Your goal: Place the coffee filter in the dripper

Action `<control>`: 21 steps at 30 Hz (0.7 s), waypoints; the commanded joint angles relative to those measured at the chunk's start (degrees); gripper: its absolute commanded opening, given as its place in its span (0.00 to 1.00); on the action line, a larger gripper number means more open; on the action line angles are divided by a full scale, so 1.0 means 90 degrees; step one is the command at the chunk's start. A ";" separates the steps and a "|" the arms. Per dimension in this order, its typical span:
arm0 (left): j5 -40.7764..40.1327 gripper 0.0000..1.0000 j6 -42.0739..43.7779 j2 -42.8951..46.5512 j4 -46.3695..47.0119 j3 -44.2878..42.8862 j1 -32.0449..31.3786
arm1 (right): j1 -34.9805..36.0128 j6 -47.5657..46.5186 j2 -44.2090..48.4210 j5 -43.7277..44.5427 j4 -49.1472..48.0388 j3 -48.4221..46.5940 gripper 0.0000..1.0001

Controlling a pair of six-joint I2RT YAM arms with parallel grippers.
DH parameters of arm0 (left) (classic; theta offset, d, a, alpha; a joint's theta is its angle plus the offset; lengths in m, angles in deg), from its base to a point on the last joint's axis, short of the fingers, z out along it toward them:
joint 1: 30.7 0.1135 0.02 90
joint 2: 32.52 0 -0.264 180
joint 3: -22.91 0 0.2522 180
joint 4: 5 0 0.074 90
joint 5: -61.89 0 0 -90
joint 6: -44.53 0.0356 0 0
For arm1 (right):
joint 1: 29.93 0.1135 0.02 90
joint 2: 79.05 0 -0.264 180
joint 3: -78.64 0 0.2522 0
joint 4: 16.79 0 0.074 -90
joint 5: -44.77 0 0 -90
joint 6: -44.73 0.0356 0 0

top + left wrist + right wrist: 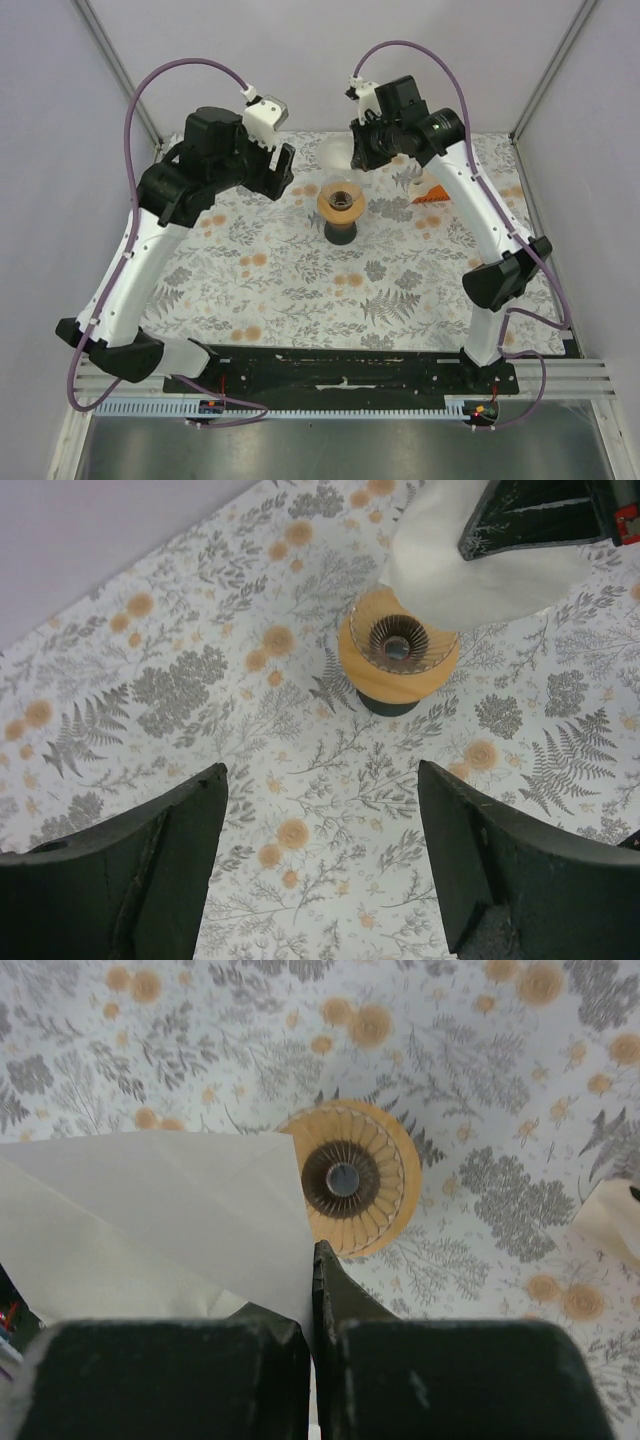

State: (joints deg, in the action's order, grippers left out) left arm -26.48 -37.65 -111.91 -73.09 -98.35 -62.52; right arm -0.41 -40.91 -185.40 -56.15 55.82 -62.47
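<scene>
I have my right gripper [312, 1280] pinched shut on the thin white paper cone filter [150, 1210], its two dark fingers pressed together with the paper's edge between them. The filter hangs above the table just on the far side of the small round orange-brown dripper [341, 203]. From the right wrist camera its corner overlaps the dripper's wide flat rim, but I cannot tell whether they touch. The dripper sits upright on a dark cup [385, 702] near the middle of the floral-print table [300, 290], with its dark ribbed centre uncovered. My left gripper [322, 772] hovers to the left of the dripper, fingers spread wide apart and holding nothing. An orange-and-white box [430, 190] lies on the table to the right of the dripper.
</scene>
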 commanded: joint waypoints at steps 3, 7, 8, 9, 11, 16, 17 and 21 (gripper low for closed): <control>0.0014 0.81 -0.1051 0.0150 0.0089 0.0655 0.0273 | 0.0011 -0.0367 -0.0527 0.0226 0.1449 -0.0577 0.00; 0.0015 0.79 -0.1219 0.0052 0.0157 0.0909 0.0312 | 0.0002 -0.0426 -0.0917 0.0266 0.1498 -0.0625 0.00; -0.0005 0.79 -0.1239 0.0014 0.0196 0.0919 0.0341 | 0.0001 -0.0426 -0.1005 0.0256 0.1498 -0.0664 0.00; -0.0024 0.78 -0.1259 -0.0006 0.0216 0.0910 0.0370 | 0.0001 -0.0426 -0.1083 0.0275 0.1508 -0.0703 0.00; -0.0044 0.78 -0.1288 -0.0026 0.0245 0.0910 0.0429 | 0.0011 -0.0426 -0.1220 0.0324 0.1498 -0.0752 0.00; 0.0004 0.77 -0.1308 -0.0075 0.0255 0.0900 0.0478 | 0.0001 -0.0426 -0.1416 0.0490 0.1459 -0.0811 0.10; 0.0014 0.77 -0.1317 -0.0084 0.0255 0.0900 0.0488 | 0.0011 -0.0610 -0.1445 0.0481 0.1411 -0.0830 0.12; 0.0053 0.76 -0.1318 -0.0104 0.0265 0.0890 0.0517 | 0.0002 -0.0611 -0.1572 0.0295 0.1206 -0.0811 0.26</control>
State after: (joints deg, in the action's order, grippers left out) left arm -26.50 -47.42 -112.61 -72.63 -89.83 -58.34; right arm -0.37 -44.88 -198.64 -52.87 68.23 -67.08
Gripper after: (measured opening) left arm 0.766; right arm 0.211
